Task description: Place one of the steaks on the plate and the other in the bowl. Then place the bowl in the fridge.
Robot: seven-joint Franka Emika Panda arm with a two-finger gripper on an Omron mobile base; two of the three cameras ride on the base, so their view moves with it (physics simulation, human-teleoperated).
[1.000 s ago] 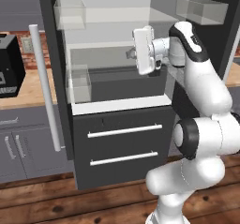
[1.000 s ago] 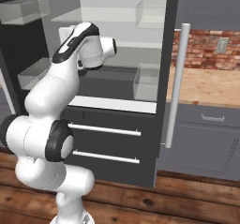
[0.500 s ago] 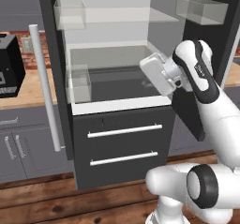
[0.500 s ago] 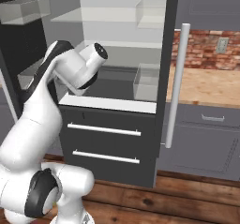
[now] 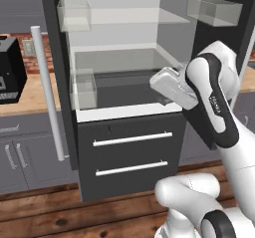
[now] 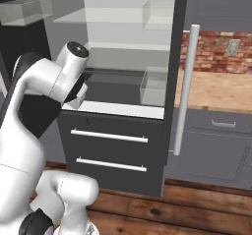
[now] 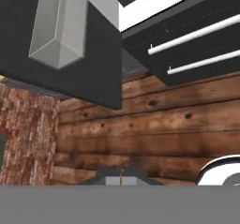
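The fridge (image 5: 130,148) stands open in front of me, its glass shelves and lower compartment bare as far as I see; it appears from the other side (image 6: 112,145), and its two drawers (image 7: 187,35) cross the hand view. My gripper (image 5: 160,93) hangs just in front of the fridge's white ledge, at the right side of the opening, tilted down toward the floor. From the right base view the gripper (image 6: 81,95) sits at the left of the opening. The fingertips (image 7: 121,174) are pressed together with nothing between them. The steaks, the plate and the bowl are out of view.
The left door stands open with its long silver handle (image 5: 47,92); the same handle (image 6: 186,81) shows from the other side. Clear door bins (image 5: 79,88) jut into the opening. A wooden counter (image 6: 216,89) with grey cabinets flanks the fridge. A black appliance (image 5: 7,77) sits on it.
The arm has drawn back out of the fridge opening and folded toward the base. The hand swung down and to the right, from mid-shelf height to the ledge. The gripper stayed shut.
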